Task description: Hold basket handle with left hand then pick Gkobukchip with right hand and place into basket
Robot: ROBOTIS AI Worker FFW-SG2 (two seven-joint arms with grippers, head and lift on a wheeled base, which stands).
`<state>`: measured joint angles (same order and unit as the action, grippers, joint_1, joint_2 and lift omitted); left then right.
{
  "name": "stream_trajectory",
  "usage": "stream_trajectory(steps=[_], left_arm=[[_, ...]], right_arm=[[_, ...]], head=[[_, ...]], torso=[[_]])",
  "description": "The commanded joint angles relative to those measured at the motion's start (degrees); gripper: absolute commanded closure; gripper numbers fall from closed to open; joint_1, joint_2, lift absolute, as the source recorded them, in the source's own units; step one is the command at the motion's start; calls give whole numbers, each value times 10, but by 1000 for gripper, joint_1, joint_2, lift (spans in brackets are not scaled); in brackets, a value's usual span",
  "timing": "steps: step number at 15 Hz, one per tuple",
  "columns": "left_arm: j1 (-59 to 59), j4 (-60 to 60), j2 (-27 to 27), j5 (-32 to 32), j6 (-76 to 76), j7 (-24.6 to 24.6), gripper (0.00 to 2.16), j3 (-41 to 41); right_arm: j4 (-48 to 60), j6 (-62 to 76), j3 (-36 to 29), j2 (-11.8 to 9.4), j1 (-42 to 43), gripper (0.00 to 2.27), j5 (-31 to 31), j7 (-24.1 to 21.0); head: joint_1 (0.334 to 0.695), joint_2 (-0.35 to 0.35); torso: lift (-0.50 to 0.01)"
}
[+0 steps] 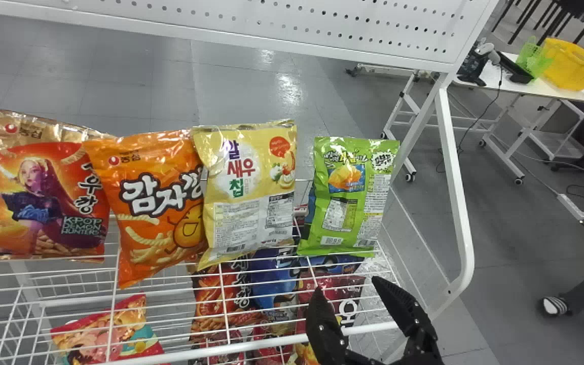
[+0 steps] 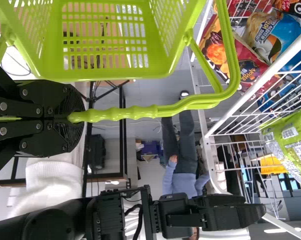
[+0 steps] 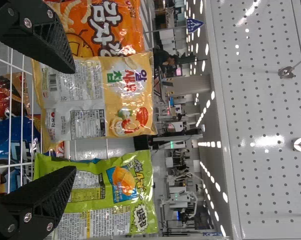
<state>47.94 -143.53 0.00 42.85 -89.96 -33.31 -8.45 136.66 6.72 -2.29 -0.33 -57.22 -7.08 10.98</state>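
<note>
Lime-green plastic basket [image 2: 100, 72]: handle [image 2: 120, 114] gripped in left tool [image 2: 78, 117], closed tight around it. White wire rack [image 1: 221, 349], upper row, left to right: red bag [image 1: 43, 203], orange bag [image 1: 155, 197] overlapping it, yellow bag [image 1: 246, 187] overlapping the orange, then Gkobukchip [image 1: 350, 197], the green bag, upright at the right end, small gap from the yellow. More bags [image 1: 226, 299] lower down, seen through the wires. Right tool [image 1: 347, 286]: open, tips spread, over the rack's front edge, near Gkobukchip.
</note>
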Motion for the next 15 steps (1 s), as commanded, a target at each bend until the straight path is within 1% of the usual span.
stream_trajectory(steps=[1,10,13,15], left_arm=[[0,-2,-1,0,-1,0,1453,0],[8,-3,-1,1,-1,-1,1453,3],[15,-3,-1,1,-1,-9,1453,1],[21,-2,-1,1,-1,-17,1453,-8]], right_arm=[[1,2,0,-1,-1,134,0,0],[-2,4,-1,-6,1,134,0,-3],[-16,-5,-4,-6,38,134,-1,-11],[-23,-54,-6,-6,71,134,-3,-17]], head=[[695,-350],[695,-350],[695,-350],[695,-350]], torso=[[-32],[-32],[-32],[-32]])
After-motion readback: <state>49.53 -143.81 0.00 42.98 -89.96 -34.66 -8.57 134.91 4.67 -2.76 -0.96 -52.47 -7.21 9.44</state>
